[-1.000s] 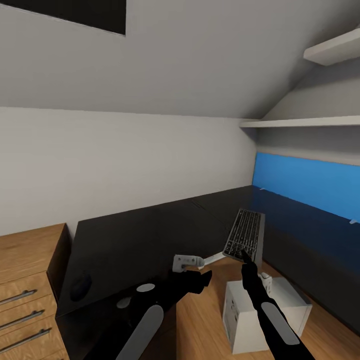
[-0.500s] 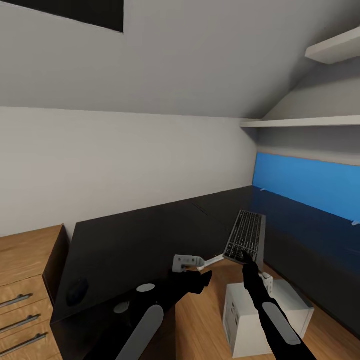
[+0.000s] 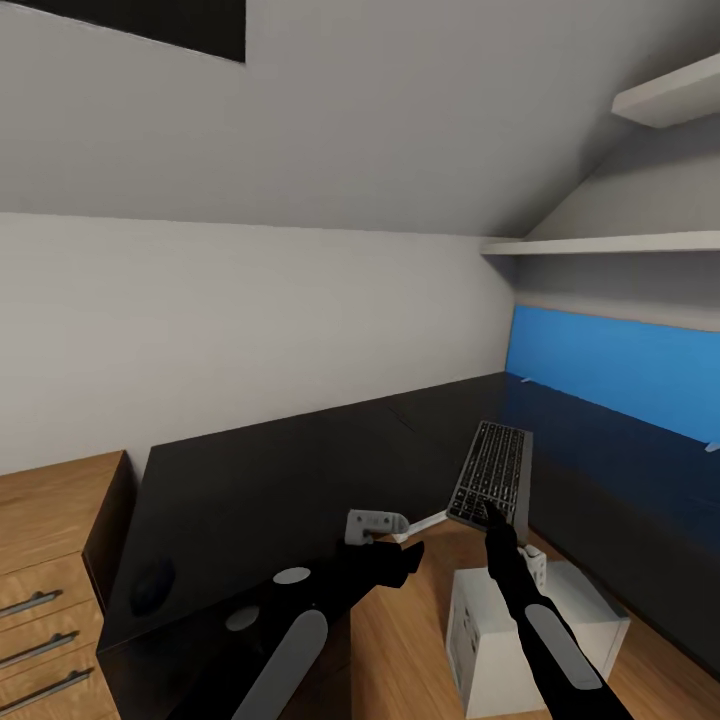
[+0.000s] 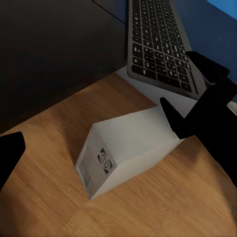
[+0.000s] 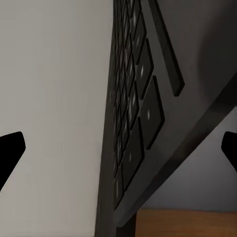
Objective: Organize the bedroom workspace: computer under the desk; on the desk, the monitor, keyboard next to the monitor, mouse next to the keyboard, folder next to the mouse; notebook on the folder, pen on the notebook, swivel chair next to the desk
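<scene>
- The left arm enters at the lower centre of the head view, black with grey oval patches, and runs up and to the right
- The left tool (image 3: 405,556) sits just below the frame's middle, tips aimed right; its own wrist view shows only one dark fingertip (image 4: 11,153) at the left edge, so how far the jaws stand apart cannot be told
- The right arm rises steeply from the lower right of the head view, forearm nearly upright
- The right tool (image 3: 492,516) points up; in its wrist view two dark fingertips (image 5: 11,148) sit at opposite frame edges, jaws spread wide
</scene>
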{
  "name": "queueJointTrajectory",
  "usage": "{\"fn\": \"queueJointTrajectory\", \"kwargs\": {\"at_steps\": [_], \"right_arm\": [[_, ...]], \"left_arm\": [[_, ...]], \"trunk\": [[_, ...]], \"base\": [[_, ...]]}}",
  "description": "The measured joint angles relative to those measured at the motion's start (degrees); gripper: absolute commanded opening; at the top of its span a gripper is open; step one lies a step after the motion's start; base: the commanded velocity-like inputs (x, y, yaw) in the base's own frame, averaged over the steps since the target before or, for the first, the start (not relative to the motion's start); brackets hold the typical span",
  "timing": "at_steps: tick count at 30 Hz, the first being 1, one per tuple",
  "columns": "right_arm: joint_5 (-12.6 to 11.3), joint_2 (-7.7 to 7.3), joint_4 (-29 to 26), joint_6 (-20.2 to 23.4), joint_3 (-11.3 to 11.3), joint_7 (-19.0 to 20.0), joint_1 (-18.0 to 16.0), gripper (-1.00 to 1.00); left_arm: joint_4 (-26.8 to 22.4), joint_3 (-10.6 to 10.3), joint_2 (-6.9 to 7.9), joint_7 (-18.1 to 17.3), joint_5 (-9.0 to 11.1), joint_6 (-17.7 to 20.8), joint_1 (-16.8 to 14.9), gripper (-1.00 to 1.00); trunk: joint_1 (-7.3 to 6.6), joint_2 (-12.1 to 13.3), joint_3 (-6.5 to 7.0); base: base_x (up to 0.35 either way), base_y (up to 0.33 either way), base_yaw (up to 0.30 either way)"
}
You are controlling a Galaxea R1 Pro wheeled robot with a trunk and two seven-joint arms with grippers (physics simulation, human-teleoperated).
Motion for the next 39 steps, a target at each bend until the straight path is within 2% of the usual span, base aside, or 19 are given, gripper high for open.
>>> {"fn": "queueJointTrajectory", "kwargs": {"at_steps": [1, 14, 23, 29, 34, 39], "right_arm": [[0.0, -0.01, 0.0, 0.0, -0.01, 0.0, 0.0, -1.0], [0.23, -0.05, -0.14, -0.13, 0.03, -1.43, -0.02, -1.0], [0.15, -0.16, -0.62, -0.19, -0.04, -1.4, 0.0, -1.0], [0.4, -0.23, -5.92, -0.2, 0.17, -1.41, 0.06, -1.0], [0.31, -0.23, -6.45, -0.19, 0.14, -1.47, 0.09, -1.0], [0.31, -0.23, -6.52, -0.2, 0.14, -1.26, 0.09, -1.0]], "left_arm": [[0.0, 0.0, 0.0, 0.0, 0.0, 0.0, 0.0, 1.0], [0.0, 0.0, 0.0, 0.0, 0.0, 0.0, 0.0, 1.0], [0.0, -0.09, -0.08, 0.08, -0.08, -0.01, 0.0, 1.0], [0.0, -0.02, -0.09, 0.3, -0.46, -0.08, 0.0, 1.0], [0.0, 0.0, -0.02, 2.23, -0.47, -0.08, 0.0, 1.0], [0.0, 0.13, -0.01, 2.72, -0.45, -0.08, 0.0, 1.0]], "trunk": [[0.0, 0.0, 0.0], [0.0, 0.0, 0.01], [-1.97, 3.6, 1.61], [-3.29, 6.0, 2.7], [-4.39, 8.01, 3.59], [-5.49, 10.01, 4.49]], "base": [[0.0, 0.0, 0.0], [0.0, 0.0, 0.0], [0.0, 0.0, 0.0], [0.0, 0.0, 0.0], [0.0, 0.0, 0.0], [0.0, 0.0, 0.0]]}}
